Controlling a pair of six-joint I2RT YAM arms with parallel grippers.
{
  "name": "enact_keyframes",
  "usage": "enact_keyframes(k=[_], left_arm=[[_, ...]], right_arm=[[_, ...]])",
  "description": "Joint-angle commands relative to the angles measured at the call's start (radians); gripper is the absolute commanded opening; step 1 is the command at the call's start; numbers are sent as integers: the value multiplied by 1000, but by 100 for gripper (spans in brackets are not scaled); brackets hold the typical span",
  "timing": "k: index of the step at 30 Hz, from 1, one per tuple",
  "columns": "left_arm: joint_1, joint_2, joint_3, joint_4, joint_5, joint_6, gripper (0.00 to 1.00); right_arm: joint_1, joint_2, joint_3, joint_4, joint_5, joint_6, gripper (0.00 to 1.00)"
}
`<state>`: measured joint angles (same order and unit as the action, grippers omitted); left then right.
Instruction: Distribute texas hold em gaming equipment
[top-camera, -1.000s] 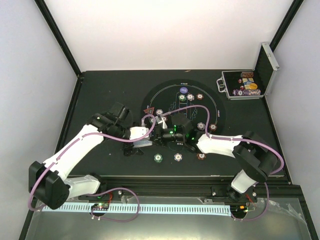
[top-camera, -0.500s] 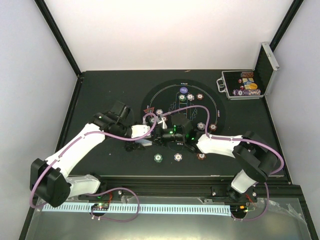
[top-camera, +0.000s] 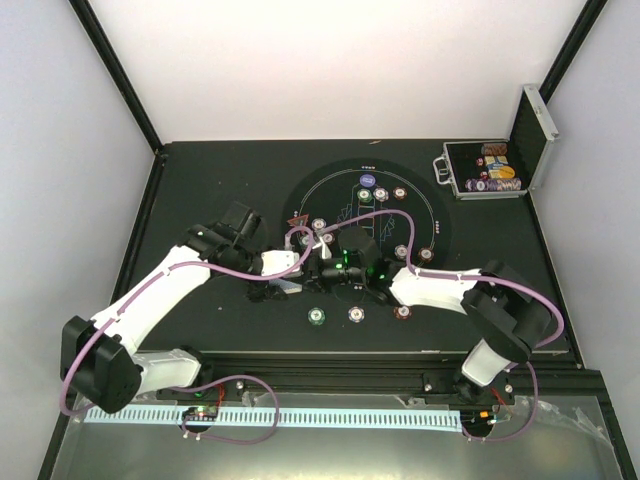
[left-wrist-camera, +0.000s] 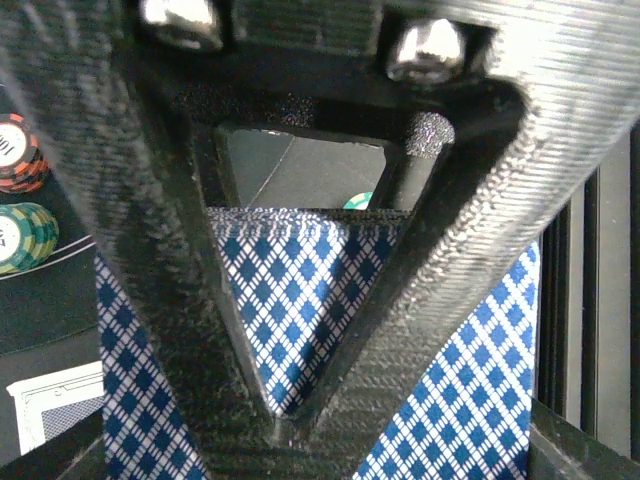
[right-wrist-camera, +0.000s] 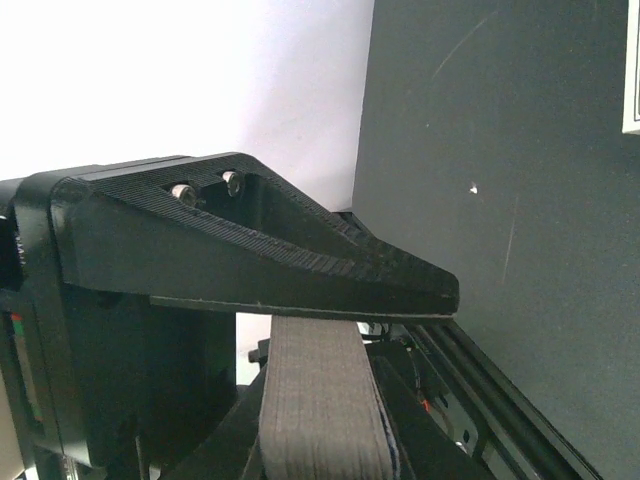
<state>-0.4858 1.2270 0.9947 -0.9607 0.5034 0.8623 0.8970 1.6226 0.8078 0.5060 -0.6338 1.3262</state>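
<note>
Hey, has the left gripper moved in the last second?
Yes, slightly: the left gripper has edged away from the near green chip, toward the red triangle.

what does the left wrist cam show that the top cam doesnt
Only the left wrist view: the blue-and-white diamond back of the deck of cards clamped in the left gripper, close up.
Only the top view: the silver-edged case at the far right, the red triangle and the right arm reaching in to meet the left.
Both: chips lying on the dark mat.
</note>
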Motion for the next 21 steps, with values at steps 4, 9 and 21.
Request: enact_keyframes(k=[4,9,21], left_arm=[[-10,-38,29,29,39,-15,15],[-9,-64,11,32,46,-17,2],[-9,-81,-8,20,25,-5,2]], right_arm=[[9,10,18,-29,42,-21,1],[10,12,17,-17,30,-23,1],[5,4,19,-44,-8,-60,33]])
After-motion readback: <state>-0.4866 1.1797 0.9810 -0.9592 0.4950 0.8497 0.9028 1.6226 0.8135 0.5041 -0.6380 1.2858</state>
